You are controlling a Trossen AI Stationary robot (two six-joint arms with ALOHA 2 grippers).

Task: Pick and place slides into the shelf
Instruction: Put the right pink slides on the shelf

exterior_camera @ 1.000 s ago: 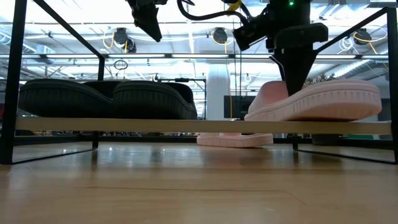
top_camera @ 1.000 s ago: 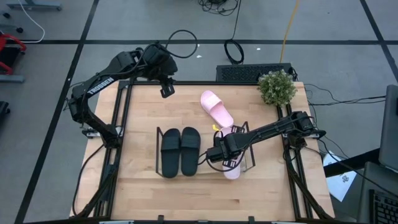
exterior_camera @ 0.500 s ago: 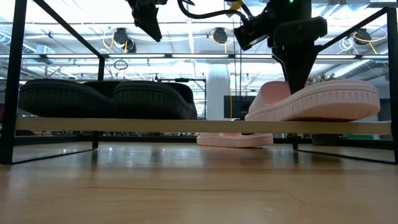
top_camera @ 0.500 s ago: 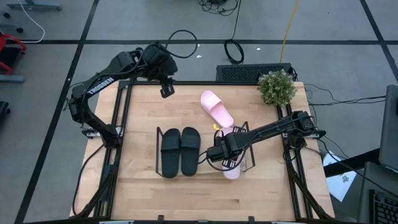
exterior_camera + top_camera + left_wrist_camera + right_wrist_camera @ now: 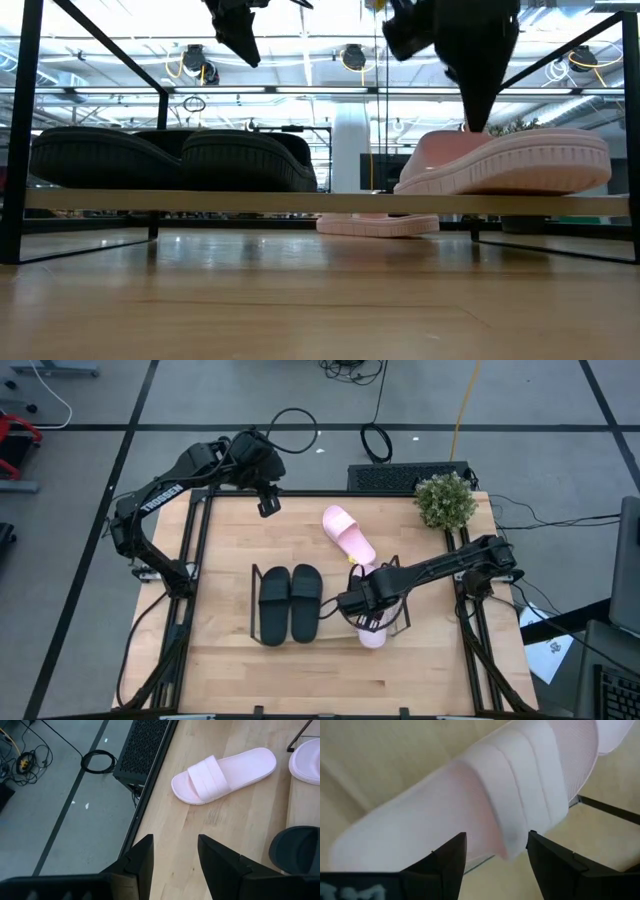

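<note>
Both of my grippers show from above. Right gripper (image 5: pixel 352 607) hangs over the shelf (image 5: pixel 255 622), directly above the pink slide (image 5: pixel 372 632) that lies on the shelf's right part. Its two dark fingers (image 5: pixel 447 862) stand apart with a gap between them, and the slide's wide strap sits just beyond that gap, not pinched. From table height, the fingers point down at the strap of that pink slide (image 5: pixel 505 162), their tips very near it; whether they touch it I cannot tell.

Two black slides (image 5: pixel 290 602) lie side by side on the left part of the shelf, soles down. A second pink slide (image 5: pixel 348 533) lies on the wooden table (image 5: pixel 230 670) behind the shelf, angled, well apart from the black pair.

Left gripper (image 5: pixel 268 506) hovers over the table's far left corner, holding nothing, its fingers (image 5: pixel 142 860) parted. A small potted plant (image 5: pixel 445 499) stands at the table's far right corner.
</note>
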